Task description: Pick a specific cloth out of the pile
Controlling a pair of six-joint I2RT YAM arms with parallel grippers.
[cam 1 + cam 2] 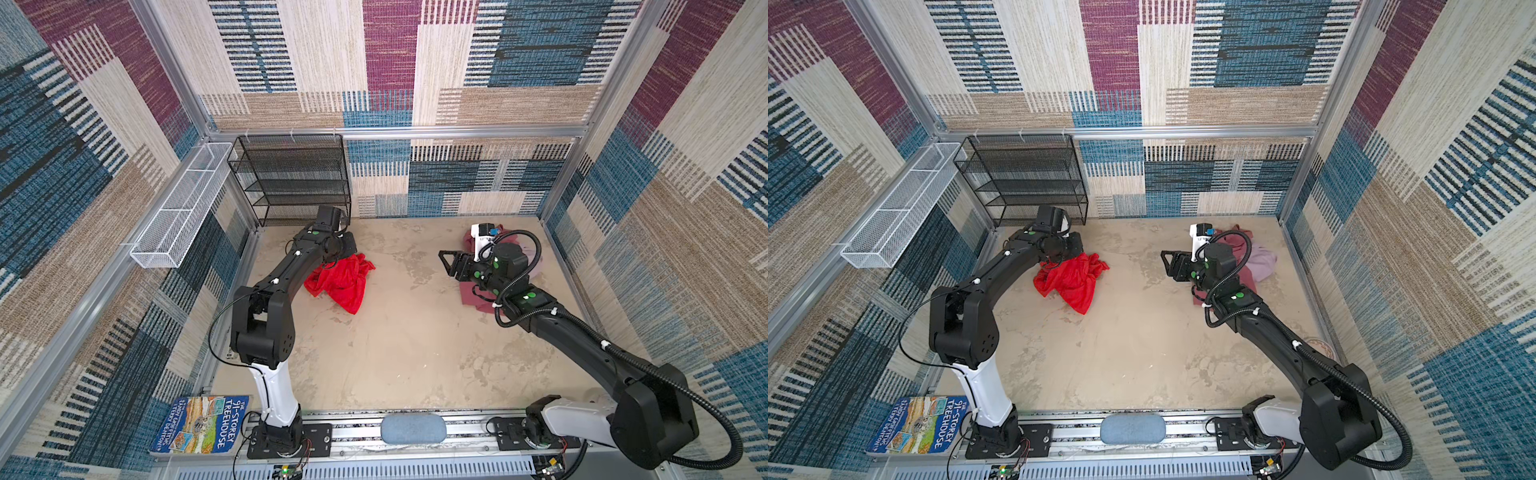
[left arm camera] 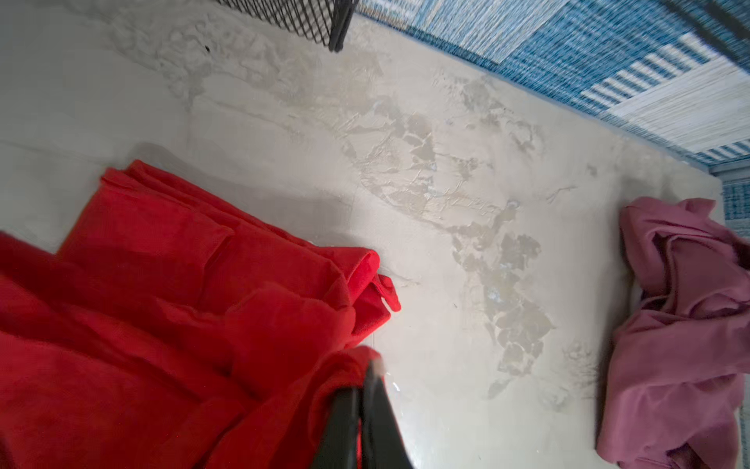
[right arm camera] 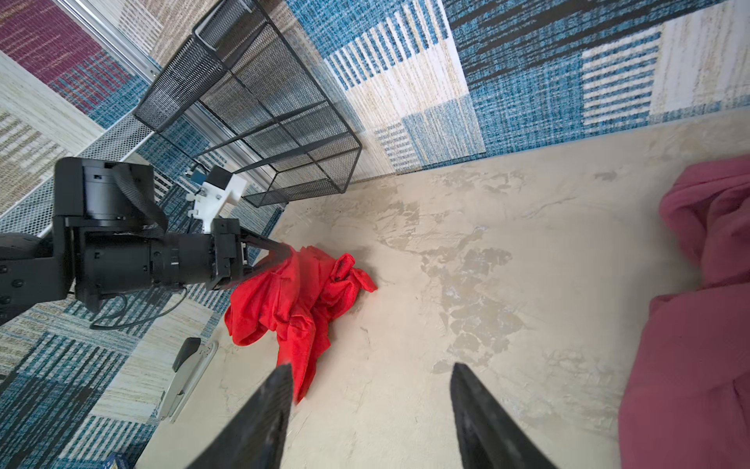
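The bright red cloth (image 1: 340,282) (image 1: 1073,280) lies crumpled on the beige table at the back left, apart from the pile. Its upper edge is drawn up into my left gripper (image 2: 367,390) (image 3: 284,252), which is shut on a fold of the cloth (image 2: 162,304) (image 3: 300,300). What is left of the pile sits at the back right: a dusty rose-maroon cloth (image 1: 478,300) (image 2: 682,325) (image 3: 698,325) and a pale lilac cloth (image 1: 1262,262), partly hidden under my right arm. My right gripper (image 1: 444,259) (image 3: 371,367) hangs open and empty above bare table, pointing toward the red cloth.
A black mesh shelf (image 1: 295,178) stands against the back wall at the left, and a white wire basket (image 1: 178,212) hangs on the left wall. A book (image 1: 203,424) and a blue-grey oblong pad (image 1: 413,428) lie at the front edge. A stapler (image 3: 186,373) lies by the left wall.
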